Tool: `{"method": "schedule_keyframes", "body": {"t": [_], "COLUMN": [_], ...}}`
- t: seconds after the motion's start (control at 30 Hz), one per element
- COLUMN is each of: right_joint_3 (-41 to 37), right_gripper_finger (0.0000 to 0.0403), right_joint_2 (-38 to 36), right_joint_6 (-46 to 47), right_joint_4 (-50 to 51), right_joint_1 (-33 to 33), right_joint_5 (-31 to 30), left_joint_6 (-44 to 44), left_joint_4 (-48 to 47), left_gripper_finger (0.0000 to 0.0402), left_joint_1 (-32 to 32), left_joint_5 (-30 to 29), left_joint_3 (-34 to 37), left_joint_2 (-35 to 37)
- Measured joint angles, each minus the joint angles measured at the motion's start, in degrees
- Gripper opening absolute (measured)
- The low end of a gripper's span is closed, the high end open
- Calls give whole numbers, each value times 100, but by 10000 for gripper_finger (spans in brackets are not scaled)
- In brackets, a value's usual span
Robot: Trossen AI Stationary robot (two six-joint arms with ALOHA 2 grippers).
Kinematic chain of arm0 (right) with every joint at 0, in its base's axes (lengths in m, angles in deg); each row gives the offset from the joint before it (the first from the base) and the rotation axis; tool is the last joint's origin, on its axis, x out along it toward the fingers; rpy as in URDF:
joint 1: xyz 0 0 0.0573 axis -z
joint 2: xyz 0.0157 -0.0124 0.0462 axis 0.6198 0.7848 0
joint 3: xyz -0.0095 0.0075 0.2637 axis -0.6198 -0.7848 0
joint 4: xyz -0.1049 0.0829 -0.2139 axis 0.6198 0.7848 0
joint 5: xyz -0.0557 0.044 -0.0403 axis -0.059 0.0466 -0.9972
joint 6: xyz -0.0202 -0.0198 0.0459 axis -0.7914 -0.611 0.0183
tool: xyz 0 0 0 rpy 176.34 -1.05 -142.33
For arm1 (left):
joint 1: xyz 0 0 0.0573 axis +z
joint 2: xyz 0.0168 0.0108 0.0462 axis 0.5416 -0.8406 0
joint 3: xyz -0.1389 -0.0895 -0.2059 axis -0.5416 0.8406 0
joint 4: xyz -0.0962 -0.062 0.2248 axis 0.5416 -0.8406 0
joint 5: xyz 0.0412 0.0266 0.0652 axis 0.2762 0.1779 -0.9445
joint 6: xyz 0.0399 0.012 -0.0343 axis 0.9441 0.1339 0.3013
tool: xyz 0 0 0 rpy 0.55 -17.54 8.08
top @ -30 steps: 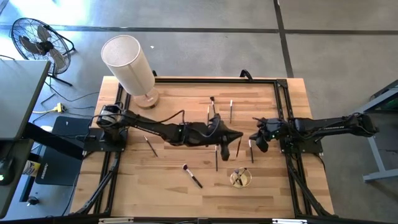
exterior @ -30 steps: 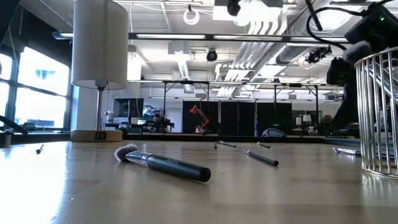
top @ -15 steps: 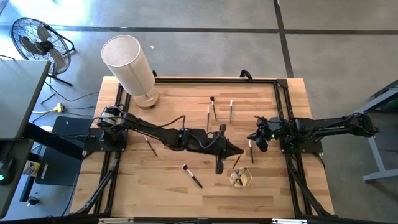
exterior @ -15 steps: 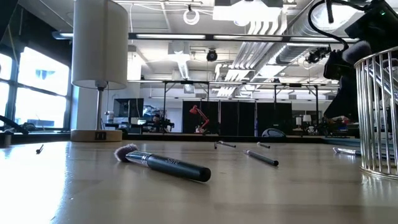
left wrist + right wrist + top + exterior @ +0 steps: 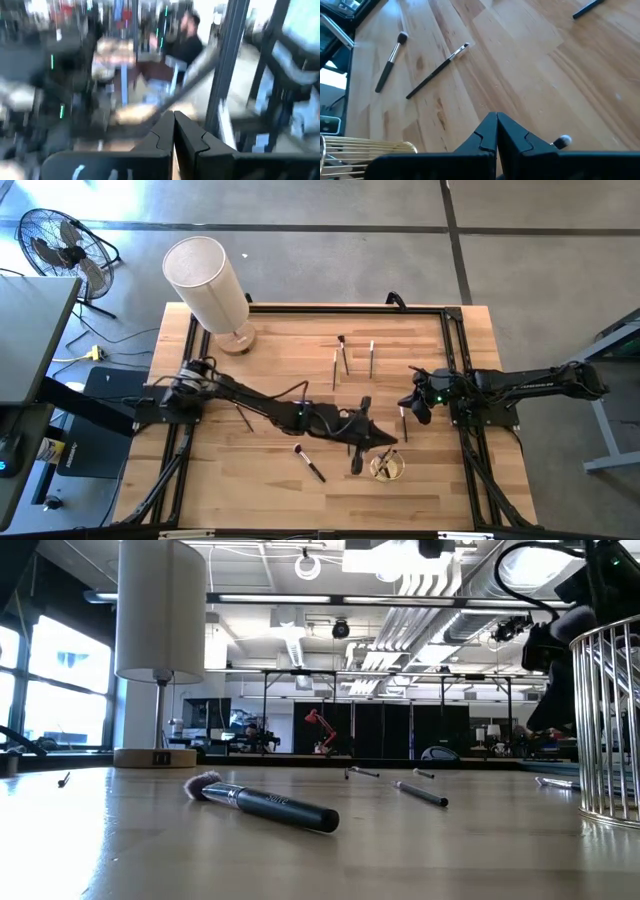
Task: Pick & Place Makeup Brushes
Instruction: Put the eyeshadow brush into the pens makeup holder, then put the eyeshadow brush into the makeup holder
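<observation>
The left gripper, fingers pressed together on a brush, is hovering beside the wire cup. Only the low view is showing white lettering, unreadable, on the near brush. The right gripper is sitting closed.

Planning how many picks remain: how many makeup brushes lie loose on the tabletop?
7 brushes. Three at far centre, one near the left arm's base, a thick one near-side, one beside the right end effector, one mostly hidden under the left arm. The left arm may hide more; the cup's contents excluded.
</observation>
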Motion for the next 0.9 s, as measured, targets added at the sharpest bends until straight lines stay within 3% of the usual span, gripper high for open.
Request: {"method": "schedule_keyframes", "body": {"t": [0.5,0.9], "right_joint_3": [4,4], "right_gripper_finger": [0,0], "right_joint_2": [0,0], "right_joint_6": [158,249], "right_joint_4": [9,1], "right_joint_1": [0,0], "right_joint_5": [11,72], "left_joint_6": [-659,-622], "left_joint_4": [-279,-355], "left_gripper_finger": [13,111], "left_joint_1": [-25,132], "left_joint_5": [40,65], "left_joint_3": [-54,-36], "left_joint_2": [-304,-329]}}
